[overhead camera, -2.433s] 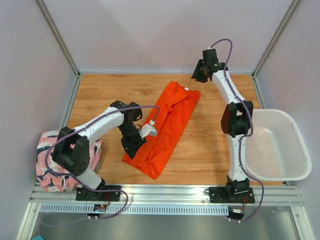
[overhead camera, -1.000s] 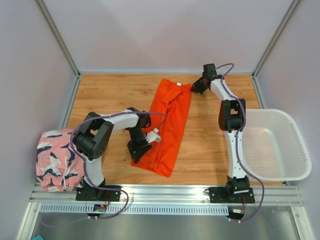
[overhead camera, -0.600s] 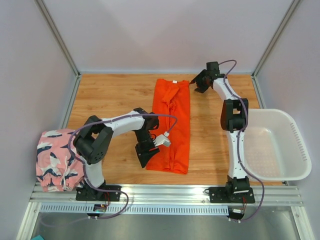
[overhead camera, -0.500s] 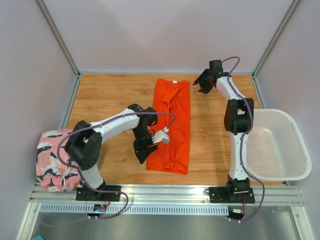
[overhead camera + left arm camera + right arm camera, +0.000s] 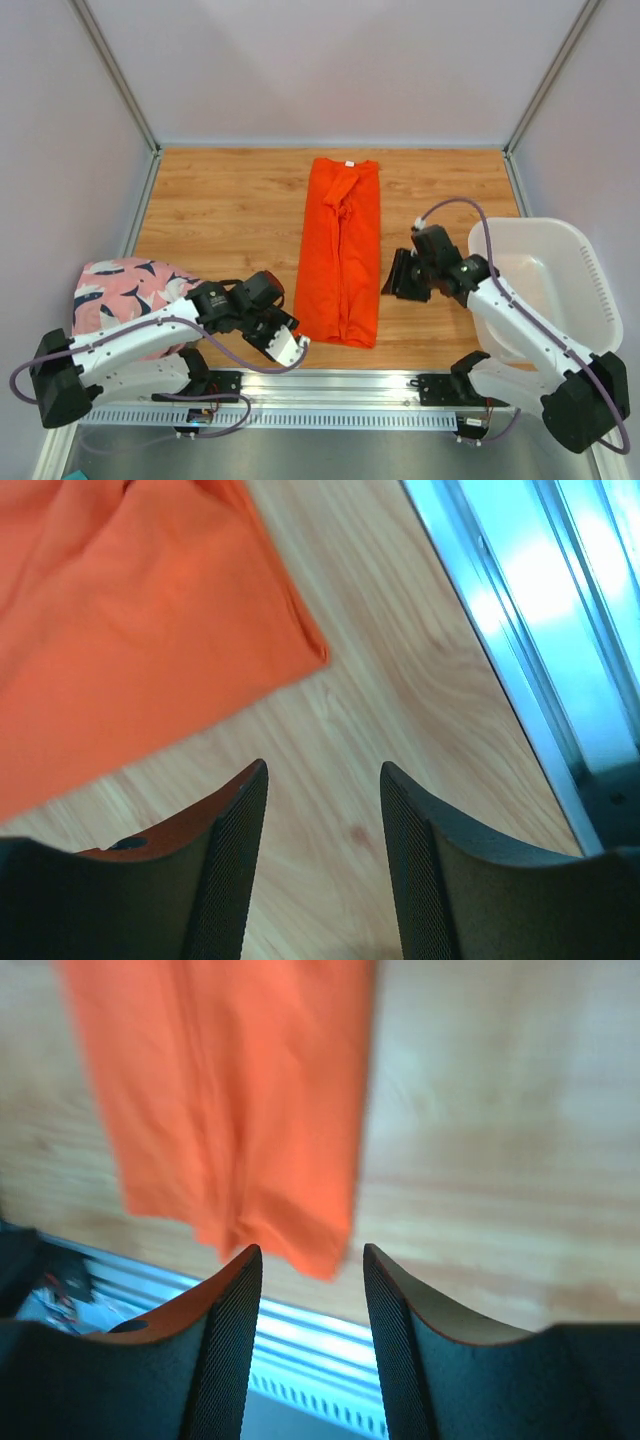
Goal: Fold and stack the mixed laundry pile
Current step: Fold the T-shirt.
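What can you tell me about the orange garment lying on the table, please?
The orange garment is soft, bright cloth folded lengthwise into a long narrow strip. It lies flat on the wooden table, with a small white tag at its far end and creases near it. The left tool and right tool stand open beside it, not touching it.

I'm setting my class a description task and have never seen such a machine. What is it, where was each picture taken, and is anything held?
Two robot arms are bolted to a table. The wide picture looks down from above; the other two come from cameras on the wrists, showing each arm's fingers. An orange garment lies folded on the table, a pink patterned garment at its left edge, a white basket at the right. The left gripper and right gripper are open, holding nothing.
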`<act>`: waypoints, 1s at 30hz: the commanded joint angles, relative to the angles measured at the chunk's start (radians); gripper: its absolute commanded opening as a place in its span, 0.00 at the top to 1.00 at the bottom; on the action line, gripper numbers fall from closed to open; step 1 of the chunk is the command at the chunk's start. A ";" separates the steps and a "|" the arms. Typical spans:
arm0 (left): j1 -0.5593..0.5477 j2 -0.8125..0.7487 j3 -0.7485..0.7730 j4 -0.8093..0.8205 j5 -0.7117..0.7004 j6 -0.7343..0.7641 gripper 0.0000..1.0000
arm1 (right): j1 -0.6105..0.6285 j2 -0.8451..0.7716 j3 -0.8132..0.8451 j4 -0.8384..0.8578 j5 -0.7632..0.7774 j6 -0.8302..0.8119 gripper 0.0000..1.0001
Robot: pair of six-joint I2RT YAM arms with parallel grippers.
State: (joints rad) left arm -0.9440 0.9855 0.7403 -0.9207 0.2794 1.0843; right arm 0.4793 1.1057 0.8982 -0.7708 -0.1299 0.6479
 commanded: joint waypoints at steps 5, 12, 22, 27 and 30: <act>-0.170 0.093 -0.168 0.451 -0.051 0.147 0.42 | 0.206 -0.141 -0.333 0.043 0.012 0.277 0.52; -0.174 0.145 -0.252 0.532 -0.063 0.164 0.42 | 0.306 -0.023 -0.400 0.249 -0.025 0.326 0.50; -0.174 0.205 -0.272 0.595 -0.132 0.163 0.43 | 0.318 0.137 -0.371 0.309 -0.033 0.286 0.54; -0.174 0.225 -0.271 0.602 -0.151 0.158 0.50 | 0.318 0.145 -0.363 0.306 -0.037 0.280 0.77; -0.174 0.234 -0.260 0.608 -0.112 0.134 0.70 | 0.317 0.135 -0.355 0.298 -0.036 0.274 0.90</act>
State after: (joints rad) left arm -1.1126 1.2034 0.4793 -0.3168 0.1291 1.2171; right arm 0.7918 1.2442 0.5186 -0.4946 -0.1715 0.9272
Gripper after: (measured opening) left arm 0.348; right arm 0.120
